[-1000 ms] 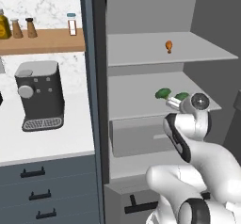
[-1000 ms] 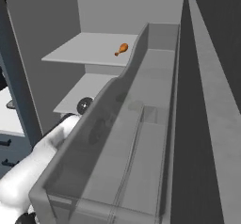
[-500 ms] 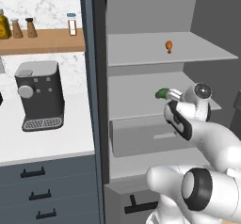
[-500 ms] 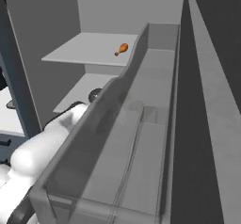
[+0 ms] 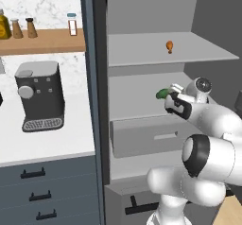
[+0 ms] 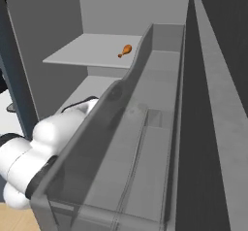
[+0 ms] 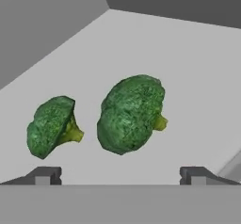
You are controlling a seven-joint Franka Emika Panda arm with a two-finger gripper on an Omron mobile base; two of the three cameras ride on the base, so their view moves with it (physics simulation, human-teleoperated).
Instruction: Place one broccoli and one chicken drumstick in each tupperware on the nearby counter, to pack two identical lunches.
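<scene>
As the hand view looks along the shelf (image 7: 197, 77), we see the open pincer (image 7: 120, 175) facing two broccoli florets (image 7: 131, 114), gripping nothing.

Rough green food on smooth matt shelves

Before my pincer (image 7: 120, 176), both broccoli heads, the larger (image 7: 129, 113) and the smaller (image 7: 51, 125), look bumpy and coarse with smoother yellowish stems, lying on a flat, matt grey shelf (image 7: 197, 72). My arm (image 5: 208, 155) looks glossy white plastic. The orange drumstick (image 5: 169, 46) seems smooth; the wall shelf (image 5: 42, 41) looks wooden; the coffee machine (image 5: 40, 95) matt dark plastic.
</scene>
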